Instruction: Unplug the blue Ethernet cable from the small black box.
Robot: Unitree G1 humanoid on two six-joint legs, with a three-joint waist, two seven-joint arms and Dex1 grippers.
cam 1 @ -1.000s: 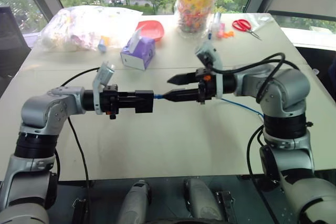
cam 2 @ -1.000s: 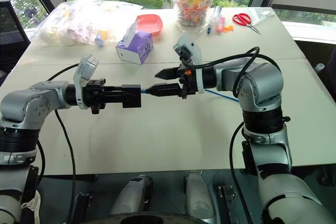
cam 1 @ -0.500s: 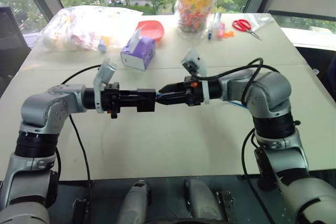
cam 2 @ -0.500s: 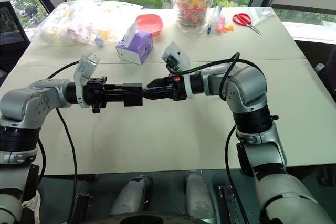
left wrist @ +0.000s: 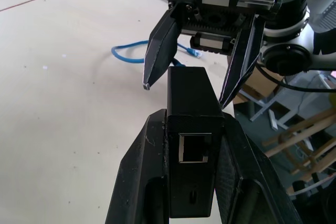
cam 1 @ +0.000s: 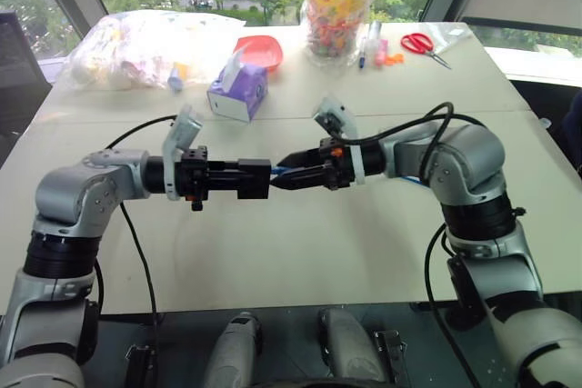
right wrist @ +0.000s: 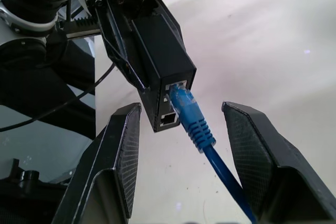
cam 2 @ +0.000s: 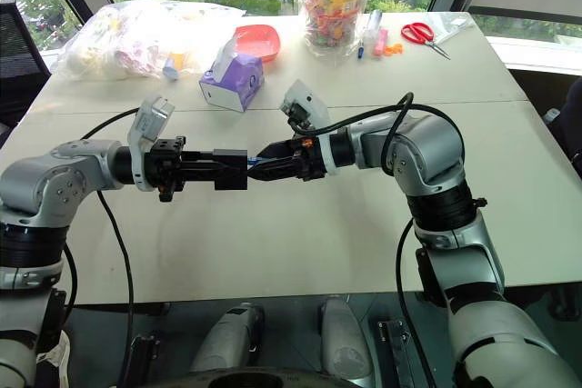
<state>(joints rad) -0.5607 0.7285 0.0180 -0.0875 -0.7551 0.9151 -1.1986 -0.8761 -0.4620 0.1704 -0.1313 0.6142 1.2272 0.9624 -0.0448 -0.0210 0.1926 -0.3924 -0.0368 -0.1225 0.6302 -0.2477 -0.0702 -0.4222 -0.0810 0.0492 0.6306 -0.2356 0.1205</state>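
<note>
Bare tabletop (cam 1: pixel 300 252) lies open along the near edge and beneath both pincers. Along the far edge stand the obstacles: a plastic bag (cam 1: pixel 150 47) toward the far left corner, a purple tissue box (cam 1: pixel 238 90), a candy jar (cam 1: pixel 341 6) and scissors (cam 1: pixel 423 45) toward the far right corner.

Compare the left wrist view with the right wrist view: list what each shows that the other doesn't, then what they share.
Left wrist view alone: an empty port on the near face of the small matte-black box and a loose coil of the light-blue Ethernet cable lying on the table.
Right wrist view alone: the cable's ribbed blue plug seated in the box's port, between the right end effector's spread fingers, which do not touch it.
Both: the box clamped in the left end effector, and the pale tabletop.
</note>
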